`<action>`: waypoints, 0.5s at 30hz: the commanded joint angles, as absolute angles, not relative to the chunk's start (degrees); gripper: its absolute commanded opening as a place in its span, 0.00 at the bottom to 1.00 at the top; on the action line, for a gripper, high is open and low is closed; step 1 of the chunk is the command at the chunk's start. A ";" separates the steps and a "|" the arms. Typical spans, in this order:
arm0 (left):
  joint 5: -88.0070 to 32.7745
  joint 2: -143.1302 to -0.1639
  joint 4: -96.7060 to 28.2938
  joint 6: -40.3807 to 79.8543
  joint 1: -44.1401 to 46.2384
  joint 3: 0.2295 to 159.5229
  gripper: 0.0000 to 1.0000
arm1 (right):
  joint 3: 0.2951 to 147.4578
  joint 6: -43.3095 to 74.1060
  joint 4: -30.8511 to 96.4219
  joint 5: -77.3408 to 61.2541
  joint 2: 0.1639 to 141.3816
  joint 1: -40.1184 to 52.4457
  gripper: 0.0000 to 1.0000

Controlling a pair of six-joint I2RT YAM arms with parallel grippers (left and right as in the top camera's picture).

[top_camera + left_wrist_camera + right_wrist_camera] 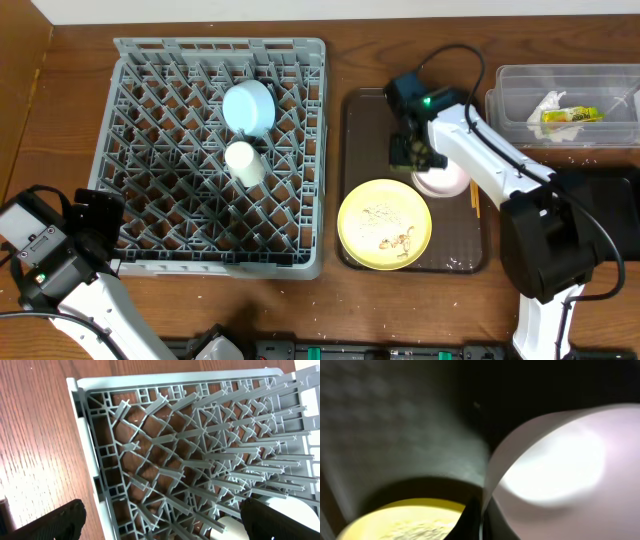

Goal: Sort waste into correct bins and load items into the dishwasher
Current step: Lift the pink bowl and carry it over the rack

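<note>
On the dark-brown tray (365, 130) at right, the right gripper (418, 152) sits at the left rim of the pale pink-white bowl (447, 181). It clamps the rim. Nearer lies the yellow plate (385, 224). At left, the left gripper (162, 510) hangs spread wide over the grey dish rack (150, 48), where 1 light-blue bowl (248, 106) and 1 white cup (244, 162) stand.

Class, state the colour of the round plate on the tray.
The plate is yellow, dotted with whitish crumbs; the overhead view shows it best.
</note>
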State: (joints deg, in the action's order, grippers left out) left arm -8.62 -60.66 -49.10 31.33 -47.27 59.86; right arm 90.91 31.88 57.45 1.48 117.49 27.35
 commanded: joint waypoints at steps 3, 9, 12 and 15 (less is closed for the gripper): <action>-8.45 -60.62 -49.25 31.40 -47.62 61.19 1.00 | 106.21 26.06 61.89 1.91 116.57 27.83 0.01; -8.45 -60.62 -49.25 31.40 -47.62 61.21 1.00 | 114.98 18.50 57.98 -18.09 116.57 29.02 0.01; -8.45 -60.62 -49.25 31.40 -47.62 61.21 1.00 | 114.96 18.15 53.12 -31.42 116.66 30.48 0.01; -8.45 -60.62 -49.25 31.40 -47.62 61.21 1.00 | 114.67 18.15 48.64 -41.50 117.51 33.15 0.01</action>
